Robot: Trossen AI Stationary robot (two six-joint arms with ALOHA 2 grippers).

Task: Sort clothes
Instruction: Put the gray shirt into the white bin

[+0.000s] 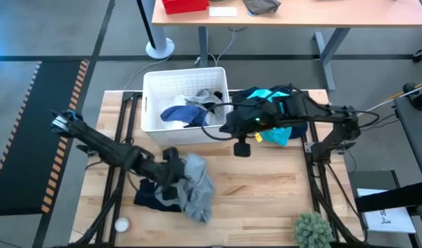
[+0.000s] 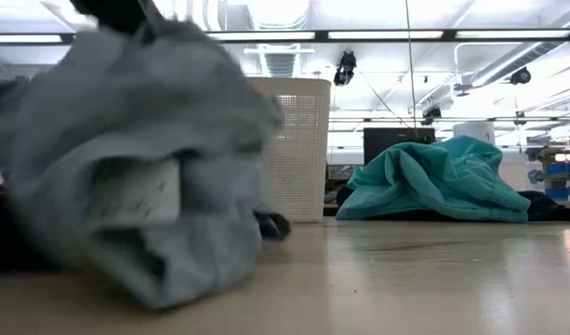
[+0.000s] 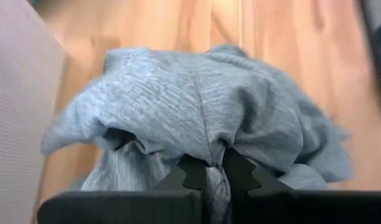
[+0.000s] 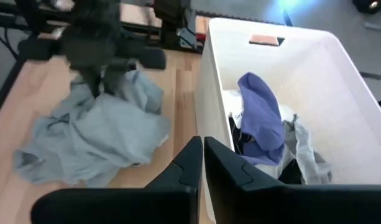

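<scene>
Two grippers are at work over the wooden table (image 1: 266,186). Taking the overhead view as a clock face, the left gripper (image 3: 207,177) sits at about seven o'clock, its fingers pinched tight on a fold of the grey garment (image 1: 197,184), which bunches up under it and drapes onto the boards; a dark garment (image 1: 150,198) lies partly beneath the grey one, toward eight o'clock. From table height the grey garment (image 2: 126,158) fills the near side as a rumpled heap. The right gripper (image 4: 201,163) hangs near the centre of the dial, just beside the white basket's (image 1: 153,103) wall, its fingers pressed together with nothing between them. Inside the basket, toward eleven o'clock, lie a blue garment (image 4: 261,121), white cloth and a grey piece. Between two and three o'clock, under the right arm, rests the teal garment (image 2: 433,181) with dark cloth beside it. A small white ball (image 1: 120,224) sits at the table's seven o'clock corner.
</scene>
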